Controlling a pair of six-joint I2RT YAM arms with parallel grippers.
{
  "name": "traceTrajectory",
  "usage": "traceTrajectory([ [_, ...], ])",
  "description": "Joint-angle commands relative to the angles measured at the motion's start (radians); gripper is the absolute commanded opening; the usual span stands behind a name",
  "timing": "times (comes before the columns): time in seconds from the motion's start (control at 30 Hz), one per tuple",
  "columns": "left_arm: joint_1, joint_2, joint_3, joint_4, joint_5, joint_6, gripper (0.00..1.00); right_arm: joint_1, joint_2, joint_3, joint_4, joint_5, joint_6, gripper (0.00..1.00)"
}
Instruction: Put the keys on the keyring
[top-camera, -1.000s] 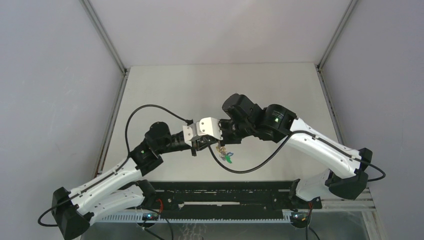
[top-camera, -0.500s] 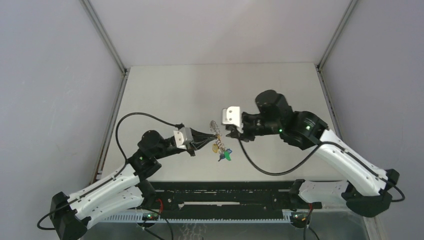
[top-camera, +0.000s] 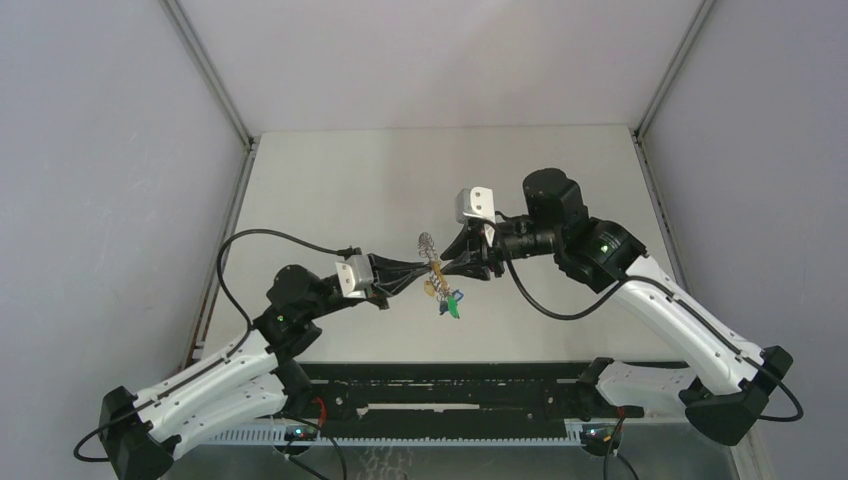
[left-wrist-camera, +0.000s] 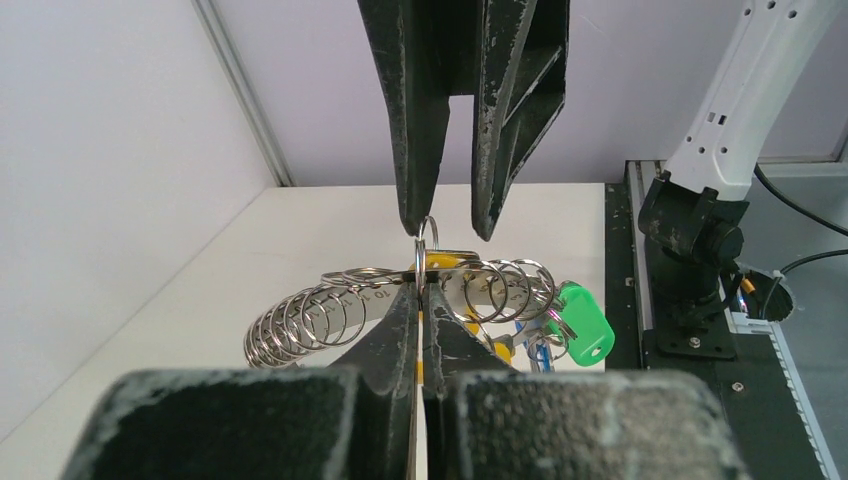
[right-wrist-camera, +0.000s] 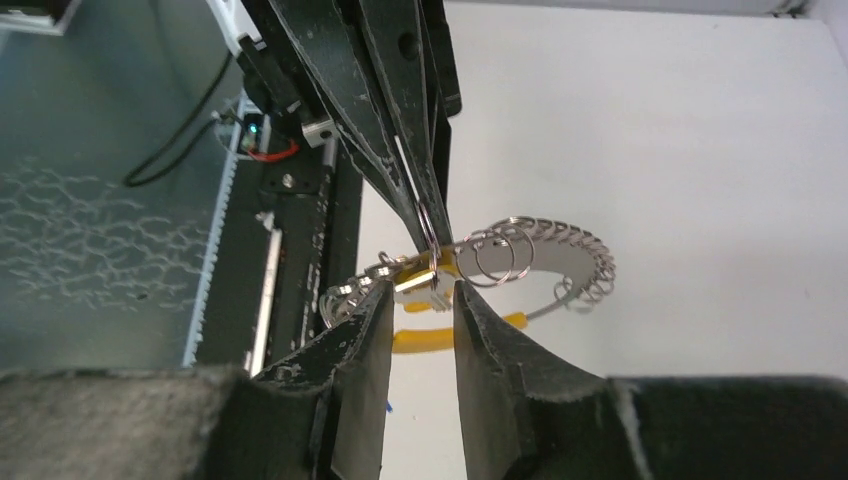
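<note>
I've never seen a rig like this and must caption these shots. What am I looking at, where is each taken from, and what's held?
Two robot arms are bolted to a table: the left arm and the right arm. One picture looks down from above; the other two come from a camera on each wrist, so the dark prongs at the bottom are that arm's fingers. The left end effector is shut on the keyring, a loop of yellow band and silvery rings, held above the table. Keys dangle from it, one green-headed. The right end effector is open, its fingers either side of the ring.
</note>
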Motion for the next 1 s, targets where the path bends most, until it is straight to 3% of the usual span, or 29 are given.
traceTrajectory([
  [0.0,-0.005,-0.014,0.002,0.079,-0.008,0.000,0.00,-0.017,0.003,-0.001,0.124,-0.110,0.100,0.28],
  [0.3,-0.004,-0.010,0.015,0.087,-0.004,0.008,0.00,-0.037,0.036,-0.001,0.147,-0.128,0.145,0.16],
  [0.47,-0.004,-0.019,0.018,0.096,-0.005,0.008,0.00,-0.050,0.044,-0.001,0.138,-0.137,0.161,0.00],
  [0.97,-0.004,-0.025,0.019,0.151,-0.011,0.004,0.00,-0.073,0.114,0.029,0.096,-0.210,0.245,0.00],
])
